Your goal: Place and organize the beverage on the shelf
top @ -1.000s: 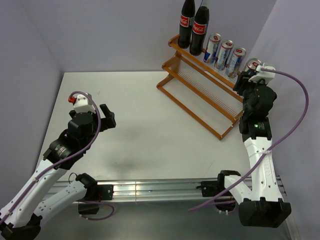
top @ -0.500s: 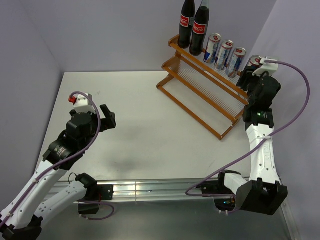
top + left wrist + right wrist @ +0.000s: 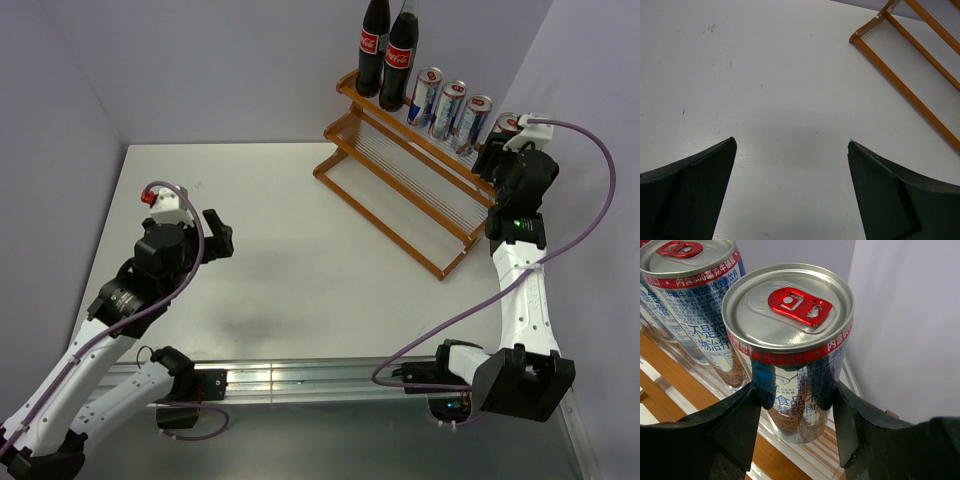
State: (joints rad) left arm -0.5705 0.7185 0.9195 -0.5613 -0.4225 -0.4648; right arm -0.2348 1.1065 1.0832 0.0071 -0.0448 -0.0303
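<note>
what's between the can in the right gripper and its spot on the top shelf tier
Nothing visible. The right gripper is shut on the can, which is at the right end of the top tier of the shelf, beside the neighbouring can.

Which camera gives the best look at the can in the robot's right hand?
The right wrist view: the can fills it, gripped by the right hand. The top view shows only its top peeking past that hand; the left wrist view misses it.
</note>
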